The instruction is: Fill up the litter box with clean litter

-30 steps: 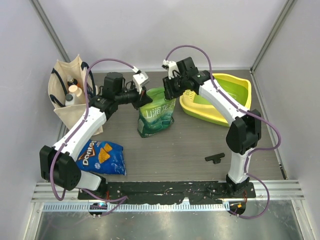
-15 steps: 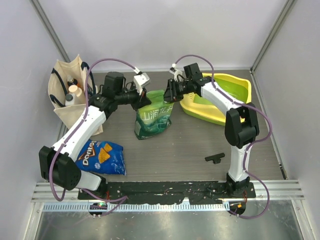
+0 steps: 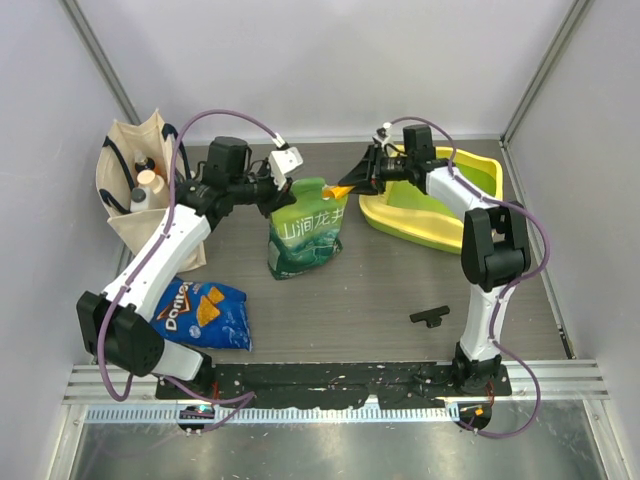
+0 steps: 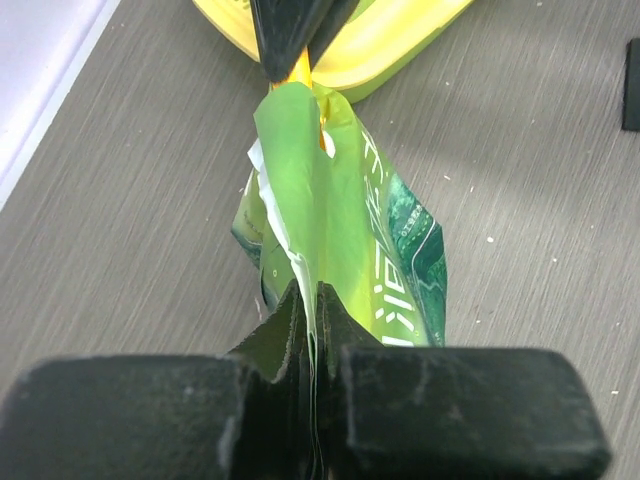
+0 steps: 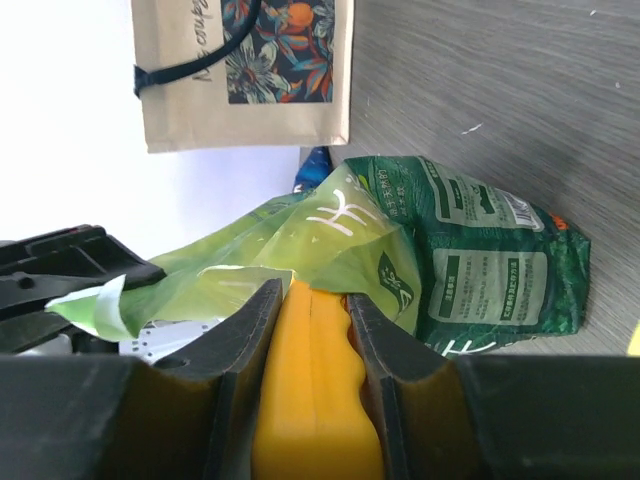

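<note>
Your left claw (image 4: pixel 311 312) is pressing together on the top edge of the green pouch (image 4: pixel 345 230), pinching the thin film between both fingers. The pouch is standing roughly upright mid-desk (image 3: pixel 380 290), with its top reaching across between the 2 claws.

Your right claw (image 5: pixel 310 293) is clamping the orange scoop (image 5: pixel 315 400), 1 finger on each side. The scoop tip is pointing at the pouch mouth and touching the green film. I can't tell how deep it's sitting, because the film is hiding the tip. The pouch contents aren't showing in any of the 3 views.

The litter box (image 3: pixel 410 228) is sitting at the far right of the desk, just beside the pouch and right behind the right claw, with its lime basin facing up.

The blue Doritos bag (image 3: pixel 205 313) is lying flat near the left arm's base, well apart from the pouch. The cloth tote (image 3: pixel 135 195) is standing against the far-left wall, with bottles poking out of it. A small black part (image 3: pixel 430 317) is lying on the desk near the right arm's base.
</note>
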